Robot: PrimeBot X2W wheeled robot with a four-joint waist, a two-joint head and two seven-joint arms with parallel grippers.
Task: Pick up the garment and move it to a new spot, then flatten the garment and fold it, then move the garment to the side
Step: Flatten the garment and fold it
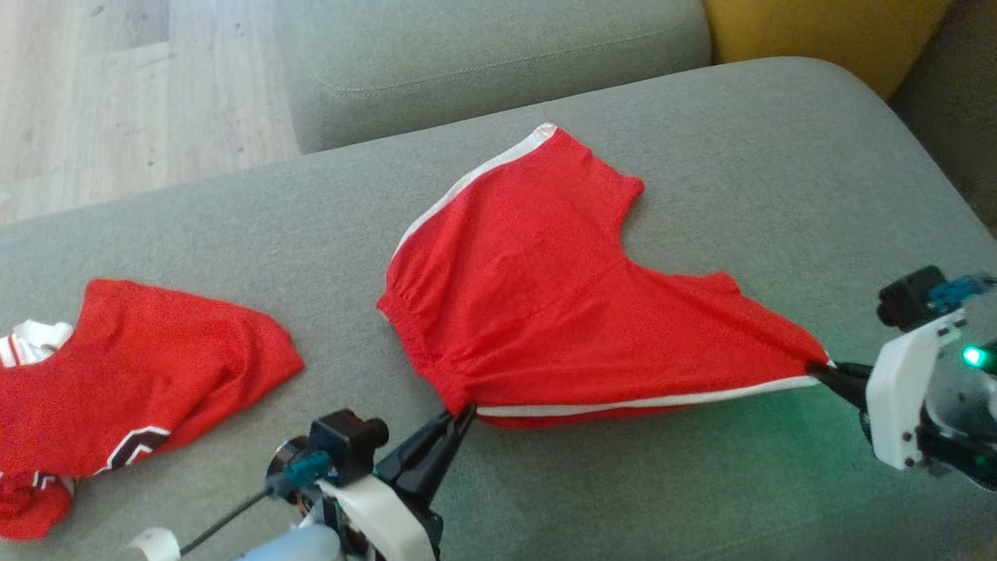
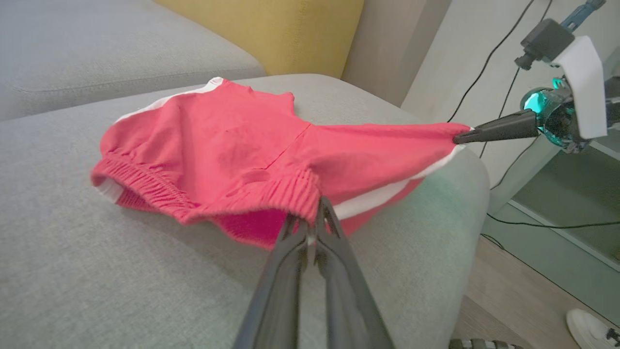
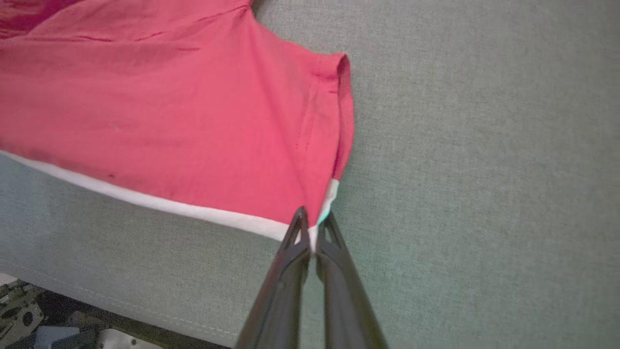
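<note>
garment: red knit shorts with white side stripes and a gathered elastic waistband (image 1: 545, 296) lay mid-seat on the grey-green woven sofa cushion (image 1: 701, 156). The far leg was flat and the near leg was drawn out toward the robot's right.
near edge: the white stripe ran taut between the two grips, and a few creases were left in the middle.
progress: judged as mid-flatten. The shorts looked placed and mostly spread. Fold and move aside not yet done.
left gripper: left gripper (image 1: 459, 417) was pinched together on the waistband corner. Its fingers angled up and right from the bottom edge of the head view, low over the seat.
right gripper: right gripper (image 1: 822, 368) was clamped on the near leg's hem corner at the stripe. Its fingers pointed left from the right edge, near the cushion's side.
nearby: a second crumpled red garment with white and black trim (image 1: 132, 374) sat well apart at the left. A yellow cushion (image 1: 818, 31) was behind.
</note>
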